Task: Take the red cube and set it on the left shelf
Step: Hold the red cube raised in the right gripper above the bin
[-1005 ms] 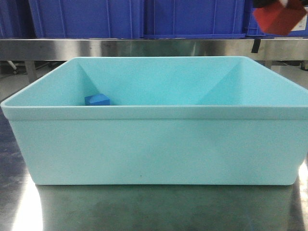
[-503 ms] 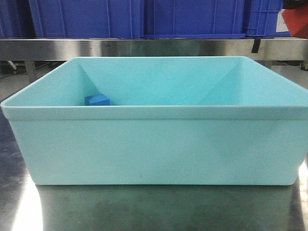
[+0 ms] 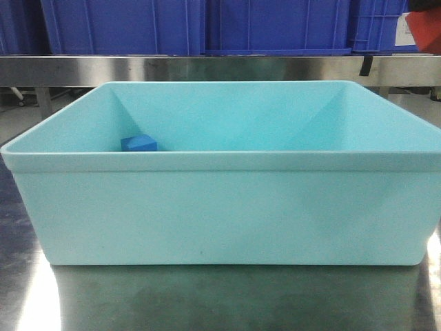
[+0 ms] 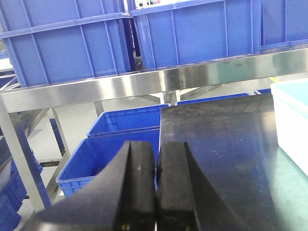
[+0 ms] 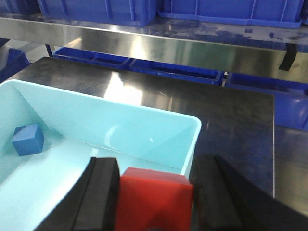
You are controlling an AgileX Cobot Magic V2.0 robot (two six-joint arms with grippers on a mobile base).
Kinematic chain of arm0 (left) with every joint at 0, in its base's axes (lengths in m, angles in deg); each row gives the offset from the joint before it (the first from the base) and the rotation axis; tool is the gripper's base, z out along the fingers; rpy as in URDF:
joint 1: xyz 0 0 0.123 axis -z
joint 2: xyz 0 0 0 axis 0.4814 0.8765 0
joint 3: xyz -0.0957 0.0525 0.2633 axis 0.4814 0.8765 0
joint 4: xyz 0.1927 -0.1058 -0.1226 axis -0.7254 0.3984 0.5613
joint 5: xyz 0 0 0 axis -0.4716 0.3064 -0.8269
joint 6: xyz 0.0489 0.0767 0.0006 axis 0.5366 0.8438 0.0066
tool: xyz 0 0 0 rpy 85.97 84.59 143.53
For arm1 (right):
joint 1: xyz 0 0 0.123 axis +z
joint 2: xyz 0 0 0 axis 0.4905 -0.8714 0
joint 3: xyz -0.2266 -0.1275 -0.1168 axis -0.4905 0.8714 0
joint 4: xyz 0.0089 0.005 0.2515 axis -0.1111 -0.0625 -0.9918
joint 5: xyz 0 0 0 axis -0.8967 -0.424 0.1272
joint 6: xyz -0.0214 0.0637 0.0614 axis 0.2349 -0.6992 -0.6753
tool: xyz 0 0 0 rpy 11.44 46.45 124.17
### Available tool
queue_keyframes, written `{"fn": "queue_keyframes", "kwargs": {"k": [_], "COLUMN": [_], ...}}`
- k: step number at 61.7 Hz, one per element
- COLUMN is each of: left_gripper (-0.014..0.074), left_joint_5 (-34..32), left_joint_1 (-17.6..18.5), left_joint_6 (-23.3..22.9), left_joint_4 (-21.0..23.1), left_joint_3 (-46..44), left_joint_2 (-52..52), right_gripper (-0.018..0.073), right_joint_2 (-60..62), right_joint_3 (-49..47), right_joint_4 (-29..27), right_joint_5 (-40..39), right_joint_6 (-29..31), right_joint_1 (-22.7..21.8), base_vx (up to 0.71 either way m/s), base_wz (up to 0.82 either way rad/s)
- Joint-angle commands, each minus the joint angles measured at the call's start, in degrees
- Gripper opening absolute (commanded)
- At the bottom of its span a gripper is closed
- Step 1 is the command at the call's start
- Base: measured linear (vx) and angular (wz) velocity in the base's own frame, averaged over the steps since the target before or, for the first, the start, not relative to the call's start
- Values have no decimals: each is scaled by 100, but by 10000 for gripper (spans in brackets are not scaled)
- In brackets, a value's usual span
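My right gripper (image 5: 154,195) is shut on the red cube (image 5: 153,199) and holds it in the air above the near right corner of the pale teal tub (image 5: 192,139). In the front view only a piece of the red cube (image 3: 427,31) shows at the top right edge, in front of the blue crates. The steel shelf rack (image 3: 207,69) with ribbed blue crates (image 3: 124,24) runs behind the tub; its rail also shows in the left wrist view (image 4: 144,83). My left gripper (image 4: 157,151) is shut and empty, off the table's left end.
A small blue cube (image 3: 139,143) lies in the tub's far left corner and also shows in the right wrist view (image 5: 28,139). The tub (image 3: 220,207) stands on a dark steel worktable (image 4: 216,144). More blue crates (image 4: 110,139) sit on the floor under the rack.
The red cube has moved right, from clear view at the top right of the front view to mostly past the frame's edge. The tub and blue cube have not moved.
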Motion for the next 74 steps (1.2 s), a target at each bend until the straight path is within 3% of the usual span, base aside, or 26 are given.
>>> {"fn": "queue_keyframes", "kwargs": {"k": [1,74], "left_gripper": [106,106], "left_joint_5": [-516,-516], "left_joint_1": [38,38], "left_joint_6": [3,3], "left_joint_4": [27,27], "left_joint_3": [126,126], "left_joint_2": [-2,-2], "right_gripper": [59,59], "right_joint_2": [156,186], "right_joint_3": [-38,30], "right_joint_4": [6,6], "right_joint_5": [-714,-795], "right_joint_6": [2,2], "right_joint_1": [-35,-35], "base_vx": [0,0], "base_wz": [0,0]}}
